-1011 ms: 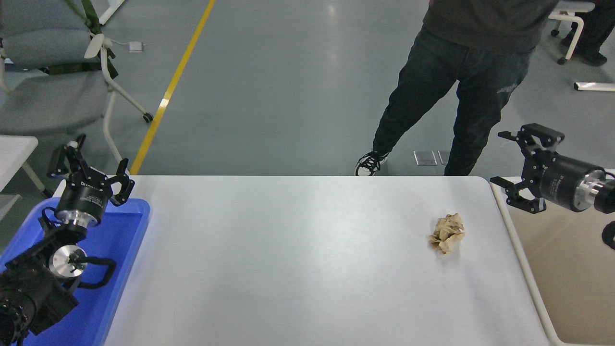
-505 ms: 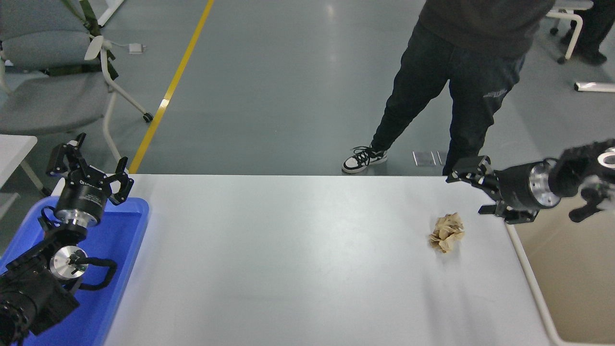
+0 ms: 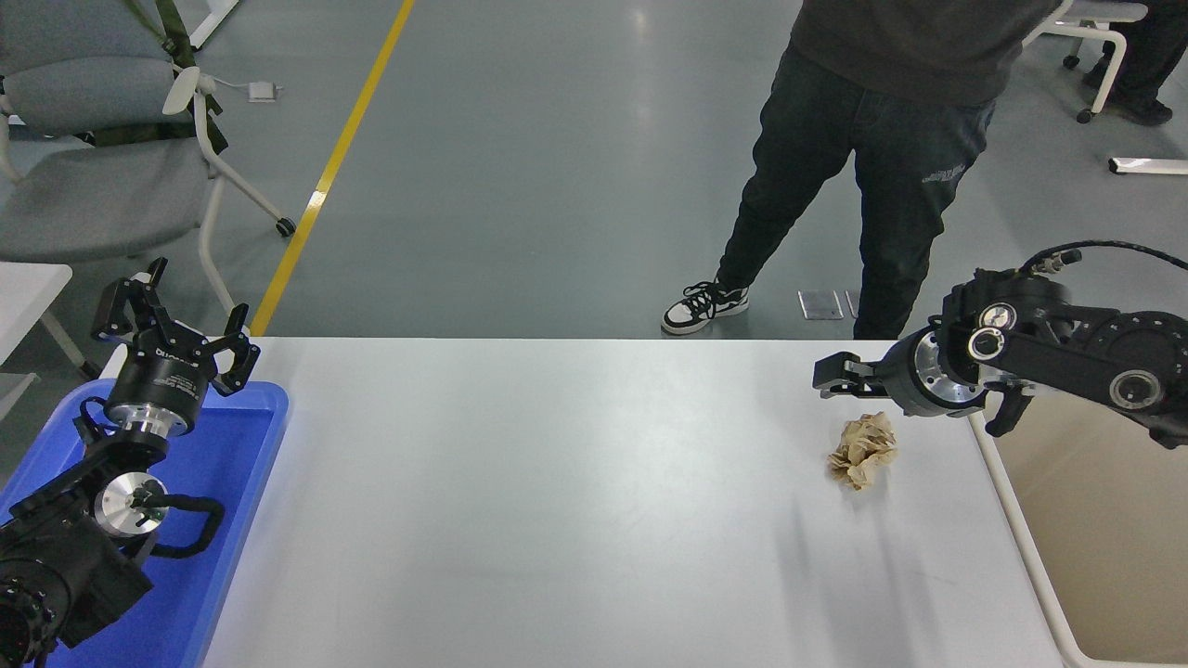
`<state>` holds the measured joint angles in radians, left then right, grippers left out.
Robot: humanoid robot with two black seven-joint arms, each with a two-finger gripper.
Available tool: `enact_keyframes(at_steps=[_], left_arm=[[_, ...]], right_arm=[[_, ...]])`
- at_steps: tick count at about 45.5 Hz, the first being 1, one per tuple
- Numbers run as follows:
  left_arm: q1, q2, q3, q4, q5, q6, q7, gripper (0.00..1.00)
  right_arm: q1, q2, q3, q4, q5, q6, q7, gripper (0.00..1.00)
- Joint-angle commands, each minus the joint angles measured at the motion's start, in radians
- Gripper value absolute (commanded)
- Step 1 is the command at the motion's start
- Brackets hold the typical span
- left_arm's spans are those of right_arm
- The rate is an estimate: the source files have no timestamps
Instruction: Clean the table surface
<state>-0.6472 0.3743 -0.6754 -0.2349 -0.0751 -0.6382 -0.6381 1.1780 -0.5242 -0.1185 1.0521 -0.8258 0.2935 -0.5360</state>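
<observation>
One table surface (image 3: 557, 520), long axis left-right.

The person (image 3: 882, 139) at the far side is cut off above the waist by the top edge. The right gripper (image 3: 835, 378) points edge-on, so its finger gap can't be read. The beige bin (image 3: 1095, 520) runs off the right and bottom edges. The blue tray (image 3: 232, 520) is half covered by the left arm (image 3: 83, 529), itself cropped at the corner. The grey chair (image 3: 93, 176) is clipped at the left.
</observation>
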Motion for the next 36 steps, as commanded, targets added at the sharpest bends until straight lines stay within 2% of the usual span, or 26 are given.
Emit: enact_keyframes(at_steps=[1,8,18,27,36], left_arm=[[0.000,0.000,-0.001,0.000,0.000,0.000,0.000,1.00],[0.000,0.000,-0.001,0.000,0.000,0.000,0.000,1.00],[0.000,0.000,0.000,0.000,0.000,0.000,0.000,1.00],[0.000,0.000,0.000,0.000,0.000,0.000,0.000,1.00],[0.000,0.000,0.000,0.000,0.000,0.000,0.000,1.00]], right_arm=[[-0.099,0.075,-0.009,-0.100,-0.052,-0.063,0.002,0.97],[-0.133,0.102,-0.010,-0.109,-0.058,-0.155,0.002,0.98],[-0.133,0.139,-0.007,-0.135,-0.056,-0.166,0.005,0.98],[-0.149,0.184,-0.012,-0.224,-0.056,-0.185,0.063,0.97],[-0.161,0.216,-0.024,-0.274,-0.056,-0.205,0.079,0.97]])
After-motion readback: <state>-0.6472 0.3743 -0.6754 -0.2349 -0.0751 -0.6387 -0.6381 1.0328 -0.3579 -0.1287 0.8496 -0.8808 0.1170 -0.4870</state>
